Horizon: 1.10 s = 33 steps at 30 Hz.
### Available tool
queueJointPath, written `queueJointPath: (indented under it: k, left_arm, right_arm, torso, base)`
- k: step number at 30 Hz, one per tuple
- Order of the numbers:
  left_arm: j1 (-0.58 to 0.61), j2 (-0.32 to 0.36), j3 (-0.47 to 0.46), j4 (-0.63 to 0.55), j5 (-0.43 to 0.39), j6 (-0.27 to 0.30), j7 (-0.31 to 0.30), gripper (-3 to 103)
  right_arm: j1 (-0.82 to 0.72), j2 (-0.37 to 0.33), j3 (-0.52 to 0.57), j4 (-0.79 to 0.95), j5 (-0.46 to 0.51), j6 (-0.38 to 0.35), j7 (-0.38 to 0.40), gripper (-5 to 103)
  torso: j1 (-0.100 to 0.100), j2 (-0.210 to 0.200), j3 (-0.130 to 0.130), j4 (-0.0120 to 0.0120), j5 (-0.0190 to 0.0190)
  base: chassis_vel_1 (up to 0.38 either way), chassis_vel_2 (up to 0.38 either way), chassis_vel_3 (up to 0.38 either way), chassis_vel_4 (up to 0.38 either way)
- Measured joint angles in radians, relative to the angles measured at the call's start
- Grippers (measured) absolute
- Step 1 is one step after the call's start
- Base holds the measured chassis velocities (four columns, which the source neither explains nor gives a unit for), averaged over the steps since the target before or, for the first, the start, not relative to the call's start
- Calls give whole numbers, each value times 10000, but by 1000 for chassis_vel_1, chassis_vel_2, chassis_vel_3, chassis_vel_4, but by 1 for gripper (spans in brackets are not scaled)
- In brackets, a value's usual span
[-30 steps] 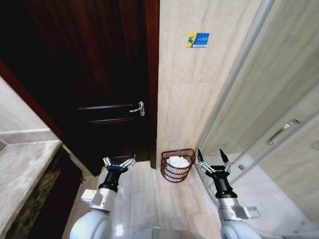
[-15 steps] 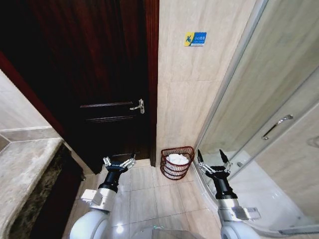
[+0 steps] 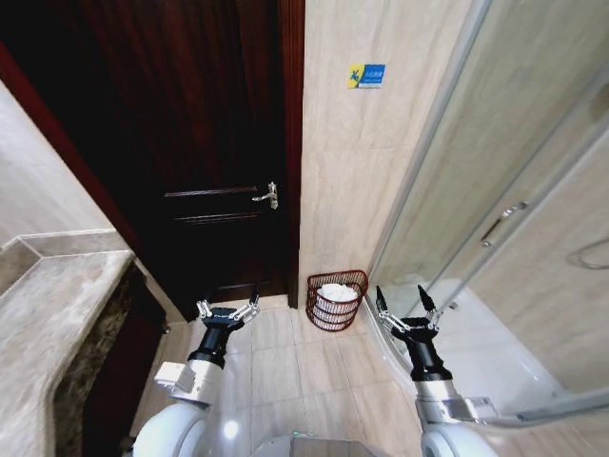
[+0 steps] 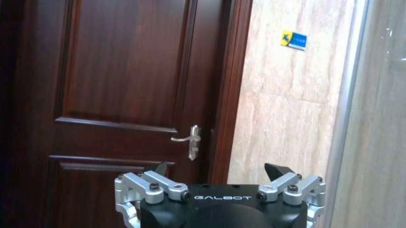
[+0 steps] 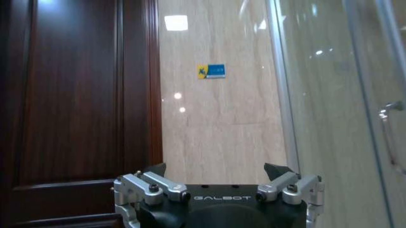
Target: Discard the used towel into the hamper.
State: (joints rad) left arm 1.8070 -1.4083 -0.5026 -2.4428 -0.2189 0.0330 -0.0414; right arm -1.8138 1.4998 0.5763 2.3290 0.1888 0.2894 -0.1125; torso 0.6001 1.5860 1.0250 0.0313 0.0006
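the left gripper (image 3: 227, 309) hangs with its fingers spread and holding nothing, low before the dark wooden door (image 3: 190, 143). the right gripper (image 3: 400, 307) is likewise spread and bare, beside the glass shower enclosure (image 3: 495, 190). between them, farther off, the hamper (image 3: 336, 300) stands on the tiled floor (image 3: 285, 371) against the wall, a white towel (image 3: 335, 292) inside.

Left gripper (image 3: 227, 309), right gripper (image 3: 399, 301) raised, jaws spread.
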Motion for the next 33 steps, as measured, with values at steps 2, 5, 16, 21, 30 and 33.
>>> queueJointPath:
  k: [2,5,16,21,30,33]
  left_arm:
    - [0,1,-2,0,0,0,0,100]
    - [2,0,0,0,0,0,0,100]
    - [-2,0,0,0,0,0,0,100]
    - [-3,0,0,0,0,0,0,100]
    - [0,0,0,0,0,0,0,100]
    - [0,0,0,0,0,0,0,100]
  right_arm:
    - [-6,1,0,0,3,64,-8,100]
    - [-62,6,-9,5,2,137,-75,100]
    - [-35,30,-64,212,-45,166,-105,100]
    - [-36,73,-62,185,-64,175,-89,100]
    - [-69,105,-70,133,-77,224,-29,100]
    - [-93,112,-68,133,-81,232,-5,100]
  torso:
    - [-3,0,-1,1,-17]
    - [-12,6,-3,-2,-1]
    - [10,-5,4,-1,-6]
    - [11,-6,4,0,-6]
    - [-4,0,0,-1,-6]
    - [-4,0,0,-1,-7]
  base:
    - [242,-264,-234,246]
    - [243,-232,-222,228]
    - [9,-55,-64,17]
    - [-93,20,11,-91]
    - [-52,-97,-94,-65]
    - [-104,-116,-105,-105]
